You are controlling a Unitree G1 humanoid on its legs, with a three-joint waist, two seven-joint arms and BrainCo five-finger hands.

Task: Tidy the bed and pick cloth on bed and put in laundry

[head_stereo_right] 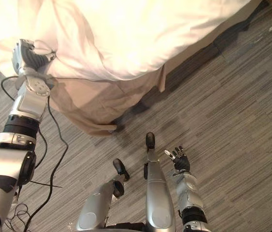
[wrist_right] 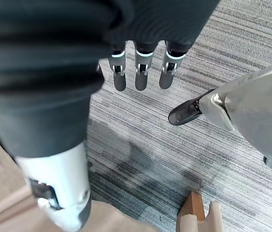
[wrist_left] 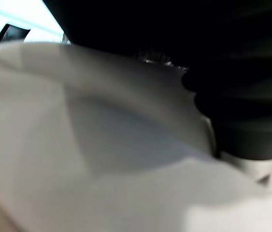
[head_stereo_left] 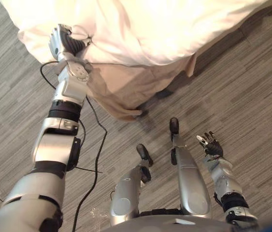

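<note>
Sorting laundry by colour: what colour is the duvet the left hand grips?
White; the left eye view shows the duvet best.

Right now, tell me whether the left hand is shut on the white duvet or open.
Shut on it: the left hand curls its fingers into the edge of the white duvet, which puckers there.

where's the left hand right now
Upper left in the eye views, the left hand is clamped on the edge of the white duvet, above the beige bed skirt.

Grey streaked floor [head_stereo_left: 251, 96], beige bed skirt [head_stereo_left: 119, 89] draped down to it
</note>
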